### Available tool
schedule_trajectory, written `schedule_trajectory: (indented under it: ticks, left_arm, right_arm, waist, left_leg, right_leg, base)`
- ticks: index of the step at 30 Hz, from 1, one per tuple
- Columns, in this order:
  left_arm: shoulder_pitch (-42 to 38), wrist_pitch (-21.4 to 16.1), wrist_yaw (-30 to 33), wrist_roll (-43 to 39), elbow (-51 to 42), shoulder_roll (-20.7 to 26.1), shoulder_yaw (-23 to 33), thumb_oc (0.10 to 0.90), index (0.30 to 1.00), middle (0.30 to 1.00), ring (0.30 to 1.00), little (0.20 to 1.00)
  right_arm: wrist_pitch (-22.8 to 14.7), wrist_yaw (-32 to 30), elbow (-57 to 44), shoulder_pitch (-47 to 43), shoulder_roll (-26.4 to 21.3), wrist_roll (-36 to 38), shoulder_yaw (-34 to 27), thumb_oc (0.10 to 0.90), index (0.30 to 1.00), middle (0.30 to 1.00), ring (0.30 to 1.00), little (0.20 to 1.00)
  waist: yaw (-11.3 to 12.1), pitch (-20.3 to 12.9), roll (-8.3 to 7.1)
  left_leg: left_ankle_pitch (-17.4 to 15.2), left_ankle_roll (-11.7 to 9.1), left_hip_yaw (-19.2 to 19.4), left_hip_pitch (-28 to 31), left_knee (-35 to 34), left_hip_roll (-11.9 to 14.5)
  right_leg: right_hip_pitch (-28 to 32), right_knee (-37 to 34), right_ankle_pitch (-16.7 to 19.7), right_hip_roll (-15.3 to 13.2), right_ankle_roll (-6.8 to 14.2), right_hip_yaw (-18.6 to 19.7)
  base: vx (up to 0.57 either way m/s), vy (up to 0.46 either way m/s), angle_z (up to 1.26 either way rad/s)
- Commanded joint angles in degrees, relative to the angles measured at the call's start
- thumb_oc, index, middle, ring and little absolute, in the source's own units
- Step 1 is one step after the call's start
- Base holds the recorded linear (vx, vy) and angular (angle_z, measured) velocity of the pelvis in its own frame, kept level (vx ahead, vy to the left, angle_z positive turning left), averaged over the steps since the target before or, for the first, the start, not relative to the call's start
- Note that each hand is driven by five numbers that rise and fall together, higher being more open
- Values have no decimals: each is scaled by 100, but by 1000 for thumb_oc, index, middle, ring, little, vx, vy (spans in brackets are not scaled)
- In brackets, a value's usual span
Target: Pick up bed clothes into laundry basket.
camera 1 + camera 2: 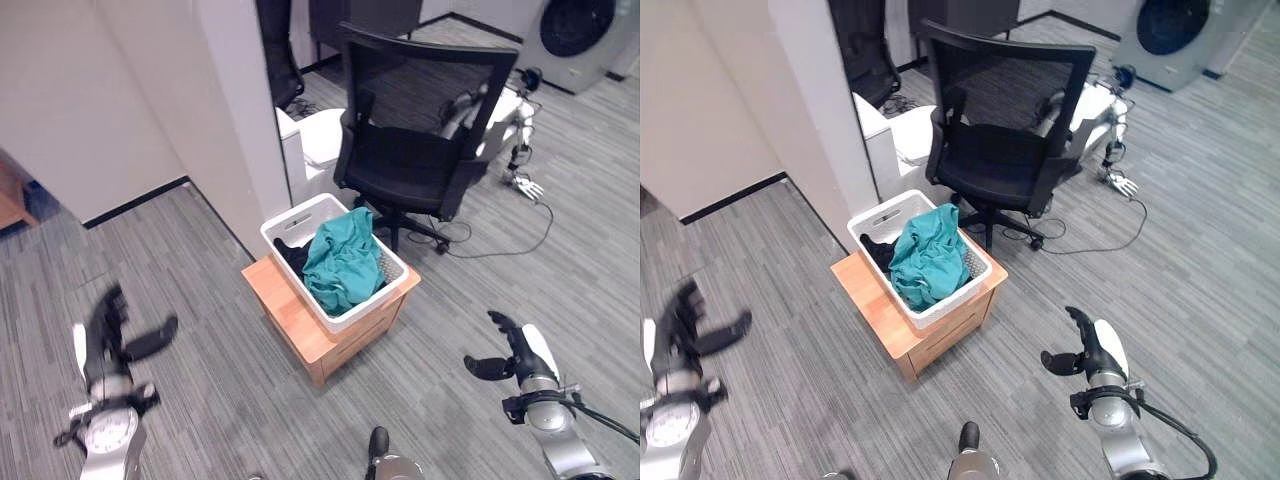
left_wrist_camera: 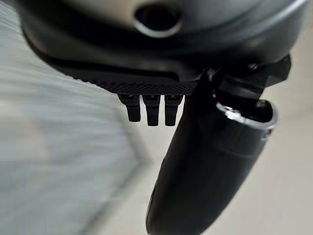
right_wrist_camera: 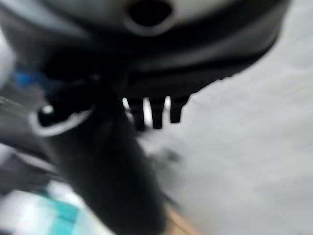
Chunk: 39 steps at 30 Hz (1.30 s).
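While both hands hang empty over the grey floor (image 1: 200,300), the white basket (image 1: 290,222) sits on a low wooden stand (image 1: 290,310) just in front of a black chair (image 1: 420,150), beside a wall (image 1: 240,120). A teal cloth (image 1: 343,260) and something dark (image 1: 292,256) already lie inside the basket. The left hand (image 1: 105,335) has fingers straight and thumb spread, holding nothing; the right hand (image 1: 1087,352) is likewise loose and empty, well apart from the basket. By my reading the loading step looks done, or a fresh garment has yet to be found; no bed shows here. Next calls for locating any remaining clothes before reaching
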Motion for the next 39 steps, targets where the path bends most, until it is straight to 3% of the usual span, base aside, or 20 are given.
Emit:
schedule_trajectory:
  ticks: [1, 6, 7, 8, 9, 10, 12, 13, 14, 15, 17, 18, 19, 20, 25, 28, 30, 32, 36, 39]
  left_arm:
    - [-462, -429, -217, -78, -767, 640, 393, 800, 900, 900, 900, 900]
    - [-469, -358, -211, -158, -730, 735, 252, 800, 900, 900, 900, 900]
    - [-572, -339, -193, -210, -623, 880, 121, 800, 900, 900, 900, 900]
    - [-581, -342, -196, -215, -615, 894, 133, 800, 900, 900, 900, 900]
    - [-558, -312, -224, -241, -629, 949, 123, 800, 900, 900, 900, 900]
    - [-509, -300, -265, -166, -721, 1103, 91, 800, 900, 900, 900, 900]
    - [-420, -358, -353, -136, -968, 1162, 75, 800, 900, 900, 900, 900]
    - [-457, -481, -481, -327, -1164, 1199, 70, 800, 900, 900, 900, 900]
    - [-491, -532, -562, -455, -1286, 1185, 110, 800, 900, 900, 900, 900]
    - [-576, -690, -622, -491, -1459, 1213, 43, 800, 900, 900, 900, 900]
    - [-535, -747, -735, -623, -1591, 1163, 51, 800, 900, 900, 900, 900]
    - [-594, -838, -736, -735, -1633, 1203, 136, 800, 900, 900, 900, 900]
    - [-603, -838, -736, -736, -1633, 1202, 132, 800, 900, 900, 900, 900]
    - [-845, -829, -657, -786, -1548, 1373, 271, 800, 900, 900, 900, 900]
    - [-1042, -896, -605, -761, -1492, 1597, 461, 800, 900, 900, 900, 900]
    - [-1100, -877, -578, -886, -1408, 1617, 513, 800, 900, 900, 900, 900]
    - [-1131, -876, -599, -924, -1333, 1657, 495, 800, 900, 900, 900, 900]
    - [-1217, -849, -654, -971, -1260, 1766, 400, 800, 900, 900, 900, 900]
    - [-1490, -734, -826, -803, -1402, 1807, -3, 800, 900, 900, 900, 900]
    - [-1616, -755, -753, -554, -1484, 1961, -94, 800, 900, 900, 900, 900]
  right_arm:
    - [-619, -299, -210, -966, -241, -368, 249, 800, 900, 900, 900, 900]
    - [-844, -202, -1005, -1682, 38, -67, 749, 800, 900, 900, 900, 900]
    - [-957, -39, -1142, -1821, 351, 334, 1128, 800, 900, 900, 900, 900]
    - [-959, -32, -1138, -1836, 364, 342, 1129, 800, 900, 900, 900, 900]
    - [-1018, 114, -1266, -1852, 476, 571, 1291, 800, 900, 900, 900, 900]
    - [-1158, 349, -1261, -1928, 649, 889, 1710, 800, 900, 900, 900, 900]
    - [-1262, 518, -1163, -2098, 687, 1052, 2066, 800, 900, 900, 900, 900]
    - [-1282, 557, -1041, -2439, 483, 1216, 2166, 800, 900, 900, 900, 900]
    - [-1243, 516, -979, -2705, 308, 1268, 2181, 800, 900, 900, 900, 900]
    - [-1287, 435, -684, -2838, -63, 1569, 1948, 800, 900, 900, 900, 900]
    - [-1282, 329, -532, -2719, -229, 1673, 1725, 800, 900, 900, 900, 900]
    - [-1305, 200, -313, -2594, -476, 1728, 1445, 800, 900, 900, 900, 900]
    - [-1310, 200, -309, -2599, -481, 1730, 1439, 800, 900, 900, 900, 900]
    - [-1189, 113, -225, -2518, -667, 1618, 1267, 800, 900, 900, 900, 900]
    - [-1079, 56, -32, -2255, -914, 1555, 792, 800, 900, 900, 900, 900]
    - [-1005, -10, 137, -2090, -1105, 1525, 470, 800, 900, 900, 900, 900]
    - [-985, -13, 178, -2059, -1170, 1570, 358, 800, 900, 900, 900, 900]
    - [-974, -32, 267, -2095, -1280, 1623, 332, 800, 900, 900, 900, 900]
    - [-914, 39, 508, -1743, -1050, 1721, 174, 800, 900, 900, 900, 900]
    - [-910, -60, 617, -1672, -909, 1670, 105, 800, 900, 900, 900, 900]
  waist:
    - [-13, -264, -135]
    - [156, -33, -411]
    - [223, 151, -413]
    - [199, 131, -462]
    - [264, 212, -423]
    - [524, 303, -283]
    - [862, 339, -143]
    - [1186, 290, -256]
    - [1359, 243, -345]
    - [1517, 258, -409]
    - [1515, 352, -422]
    - [1422, 462, -365]
    - [1421, 453, -354]
    - [1246, 430, -344]
    - [1119, 202, -452]
    - [882, -42, -407]
    - [797, -160, -355]
    - [787, -216, -329]
    - [903, -304, -384]
    - [924, -253, -457]
  left_leg:
    - [-1012, 291, 0, 704, -766, 2]
    - [-717, 464, -300, 504, -1356, -284]
    - [-686, 552, -681, 211, -1356, -359]
    - [-647, 566, -704, 158, -1356, -405]
    - [-571, 636, -854, 16, -1356, -448]
    - [-352, 818, -1278, -377, -1356, -566]
    - [-118, 913, -1808, -739, -1353, -671]
    - [-69, 917, -2160, -1001, -1311, -887]
    - [-10, 846, -2268, -1117, -1306, -1011]
    - [85, 766, -2220, -1351, -1219, -1155]
    - [103, 747, -2092, -1463, -1105, -1179]
    - [157, 745, -1188, -1697, -861, -922]
    - [178, 751, -1194, -1738, -845, -915]
    - [-1, 729, -225, -1654, -466, -468]
    - [-388, 467, -292, -1303, 186, 101]
    - [-72, 179, 108, -605, -72, 814]
    - [106, 69, 233, -430, -396, 961]
    - [210, 37, 219, -409, -638, 934]
    - [34, 215, -71, -412, -1232, 392]
    - [-151, 373, -224, -468, -1254, 156]
  right_leg:
    - [-510, -690, 4, 108, 403, -28]
    - [-916, -267, 447, -262, 663, -103]
    - [-1050, 143, 336, -148, 919, 731]
    - [-1112, 188, 332, -205, 915, 735]
    - [-1090, 447, 168, -57, 974, 1250]
    - [-882, 1246, -335, 279, 912, 1946]
    - [-560, 1761, -1098, 760, 755, 2275]
    - [-50, 1124, -1618, 957, 353, 2238]
    - [348, 367, -1567, 1058, 201, 2092]
    - [487, -277, -1361, 1064, 181, 1952]
    - [532, -487, -1340, 1061, 160, 1942]
    - [492, -592, -1190, 838, 226, 1490]
    - [464, -597, -1159, 845, 226, 1483]
    - [297, -610, -949, 528, 260, 905]
    - [431, -560, -847, 106, 250, 227]
    - [474, -323, -788, -248, 261, -470]
    - [473, -198, -758, -398, 340, -661]
    - [488, -135, -712, -477, 410, -758]
    - [572, 277, -218, -900, 831, -967]
    - [415, 575, 80, -1114, 1096, -724]
  base:
    - [-258, 219, 77]
    - [-368, 143, 72]
    - [-309, 89, 101]
    - [-451, 172, 113]
    - [-391, 230, 210]
    - [-434, 280, 228]
    - [-240, 114, 216]
    - [-24, -120, 208]
    - [68, -169, 236]
    - [68, -131, 219]
    - [-98, 40, 213]
    - [-208, 106, 134]
    - [-401, 155, 207]
    - [-296, 71, 208]
    - [-149, 59, 152]
    - [-97, 243, 110]
    - [-59, 320, 132]
    - [40, 248, 93]
    - [113, 312, 97]
    - [21, 212, 88]
